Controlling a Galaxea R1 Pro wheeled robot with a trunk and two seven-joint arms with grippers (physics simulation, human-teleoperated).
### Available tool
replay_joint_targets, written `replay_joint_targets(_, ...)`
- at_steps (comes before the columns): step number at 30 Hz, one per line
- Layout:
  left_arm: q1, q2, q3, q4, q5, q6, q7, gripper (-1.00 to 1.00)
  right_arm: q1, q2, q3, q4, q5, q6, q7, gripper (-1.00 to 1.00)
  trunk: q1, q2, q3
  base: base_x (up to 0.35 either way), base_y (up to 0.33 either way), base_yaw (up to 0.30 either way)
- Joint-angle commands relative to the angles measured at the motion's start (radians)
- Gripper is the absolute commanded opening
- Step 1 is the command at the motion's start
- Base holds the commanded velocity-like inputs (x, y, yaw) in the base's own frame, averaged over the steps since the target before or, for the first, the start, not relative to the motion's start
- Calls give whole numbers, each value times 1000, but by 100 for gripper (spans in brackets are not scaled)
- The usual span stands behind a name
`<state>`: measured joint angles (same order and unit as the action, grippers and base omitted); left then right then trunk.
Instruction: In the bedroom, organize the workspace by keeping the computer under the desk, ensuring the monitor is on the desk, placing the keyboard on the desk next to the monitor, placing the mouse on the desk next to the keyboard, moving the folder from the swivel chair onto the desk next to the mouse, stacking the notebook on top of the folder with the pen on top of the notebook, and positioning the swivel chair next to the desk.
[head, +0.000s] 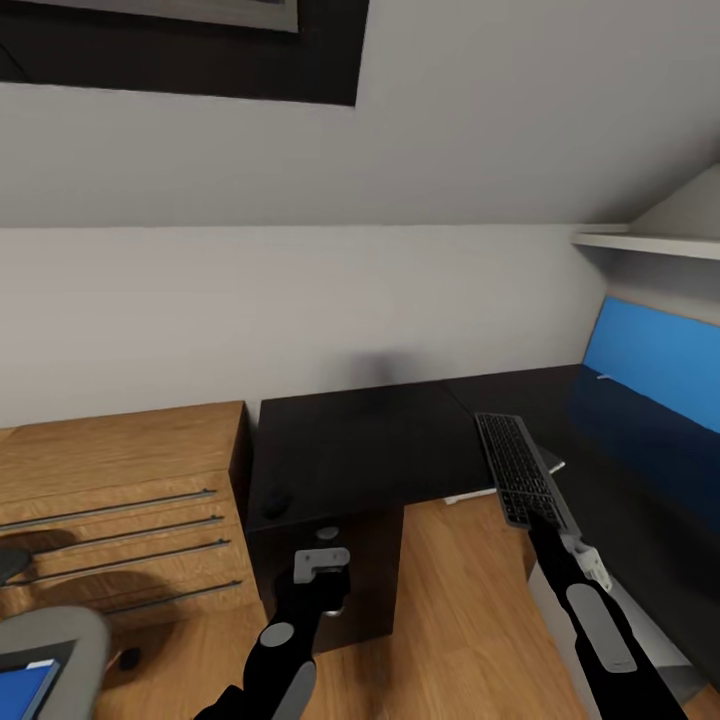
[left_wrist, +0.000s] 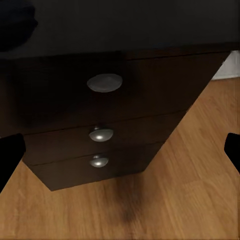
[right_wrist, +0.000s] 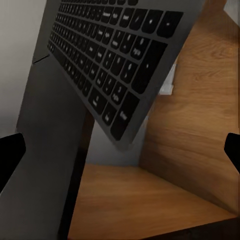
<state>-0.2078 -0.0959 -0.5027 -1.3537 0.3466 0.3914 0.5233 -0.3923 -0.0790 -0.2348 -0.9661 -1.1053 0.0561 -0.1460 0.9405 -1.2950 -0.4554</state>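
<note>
1. The keyboard (head: 521, 468) lies lengthwise at the inner edge of the desk (head: 360, 450), its near short end jutting past that edge over the wood floor (head: 450, 590), toward the right gripper (head: 545, 520).
2. The right arm reaches up to that near end. In the head view the gripper meets the keyboard, but the contact is hidden. In the right wrist view the fingertips (right_wrist: 11, 157) stand wide at the frame's sides with the keyboard (right_wrist: 110, 65) between and ahead of them, so I cannot tell whether the jaws are clamped on it.
3. Judged by its look, the keyboard is slim, stiff and light: a flat dark grey frame with low black keys. It should not bend, but held by one short end it will lever downward. A pinch across the thin edge near the end suits it, and the smooth frame may slip.
4. The left gripper (head: 322, 562) hangs in front of the drawer pedestal. Its jaws stand apart, holding nothing. The left wrist view shows three drawers with round silver knobs (left_wrist: 104, 82).
5. The desk is glossy black and L-shaped. A small dark lump, likely the mouse (head: 277, 503), sits near its front left corner.
6. A wooden dresser (head: 120, 500) with bar handles stands left of the desk. The chair (head: 45, 650), with the blue folder (head: 22, 688) on it, shows at lower left.
</note>
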Motion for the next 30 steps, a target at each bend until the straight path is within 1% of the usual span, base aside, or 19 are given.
replay_joint_targets(1, -1, 1, -6, -3, 8, 3, 9, 100, 0, 0, -1, -1, -9, 5, -5, 100, 4, -8, -4, 0, 0, 0)
replay_joint_targets(6, -1, 2, -18, -7, 9, 3, 17, 100, 0, -1, -1, 0, -41, 7, -6, 100, 23, -43, -20, 0, 0, 0)
replay_joint_targets(12, -1, 2, -23, -8, 10, 3, 35, 100, 0, -3, 0, 1, -78, 9, -6, 100, 46, -85, -39, 0, 0, 0)
replay_joint_targets(13, -1, 2, -24, -8, 11, 3, 41, 100, 0, -3, 0, 1, -89, 9, -6, 100, 50, -92, -42, 0, 0, 0)
replay_joint_targets(15, -1, 2, -25, -8, 11, 3, 43, 100, 0, -2, 0, 1, -104, 10, -6, 100, 50, -92, -42, 0, 0, 0)
replay_joint_targets(17, -1, 2, -25, -8, 11, 4, 44, 100, 0, -3, 0, 0, -130, 11, -6, 100, 50, -92, -42, 0, 0, 0)
replay_joint_targets(18, -1, 2, -25, -8, 12, 4, 44, 100, 0, -4, 0, -1, -155, 13, -6, 100, 50, -92, -42, 0, 0, 0)
replay_joint_targets(19, -1, 2, -25, -7, 12, 4, 44, 100, 0, -6, 0, -1, -213, 26, -6, 100, 50, -92, -42, 0, 0, 0)
replay_joint_targets(20, -1, 3, -25, -7, 12, 5, 44, 100, 0, -9, 0, -2, -242, 39, -6, 100, 50, -92, -42, 0, 0, 0)
replay_joint_targets(23, -1, 3, -25, -7, 12, 5, 44, 100, 0, -13, 0, -2, -278, 57, -6, 100, 50, -92, -42, 0, 0, 0)
replay_joint_targets(24, -1, 3, -26, -5, 12, 6, 44, 100, 0, -17, -2, -2, -302, 68, -6, 100, 50, -92, -42, 0, 0, 0)
replay_joint_targets(26, -1, 3, -27, -4, 12, 6, 44, 100, 0, -20, -6, -2, -311, 73, -6, 100, 50, -92, -42, 0, 0, 0)
replay_joint_targets(28, -1, 4, -38, -3, 12, 6, 44, 100, 0, -23, -33, -2, -322, 77, -6, 100, 50, -92, -42, 0, 0, 0)
replay_joint_targets(30, -1, 4, -45, -3, 11, 6, 44, 100, 0, -24, -50, -1, -324, 78, -6, 100, 50, -92, -42, 0, 0, 0)
